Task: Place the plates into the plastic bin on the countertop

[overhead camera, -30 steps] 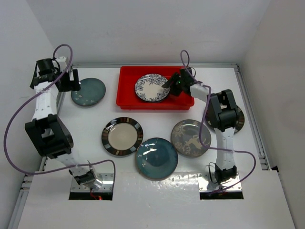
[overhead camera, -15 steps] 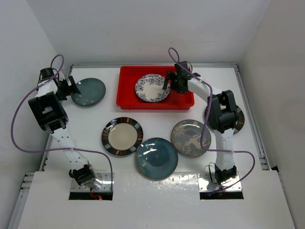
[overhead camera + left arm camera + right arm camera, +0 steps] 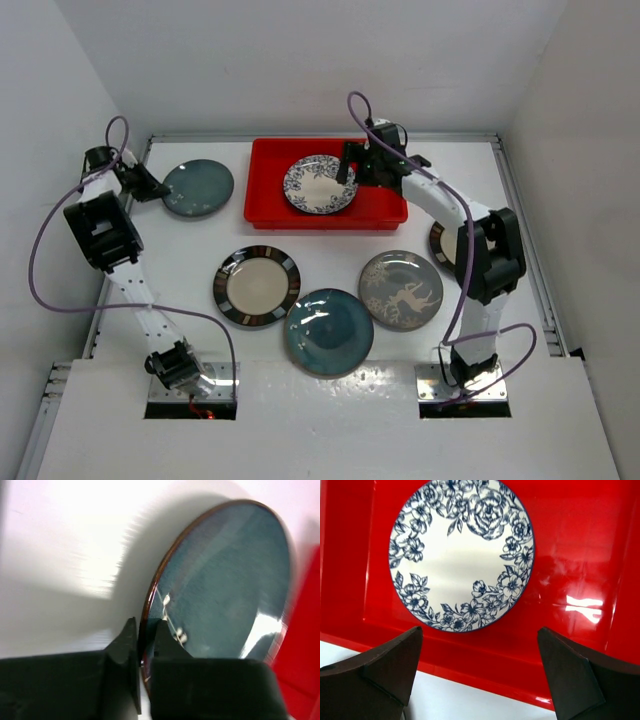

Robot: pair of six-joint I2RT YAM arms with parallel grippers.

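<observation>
Plates are mostly outside the plastic bin: only the floral plate lies in it, near the middle. That plate has been released by the right hand, now drawn back above it with fingers spread. The teal plate on the tabletop, pinched at its rim by the left hand, has been shifted nearer the bin's left wall. Bare red floor is left on either side of the floral plate. The left rail is close behind the left hand.
</observation>
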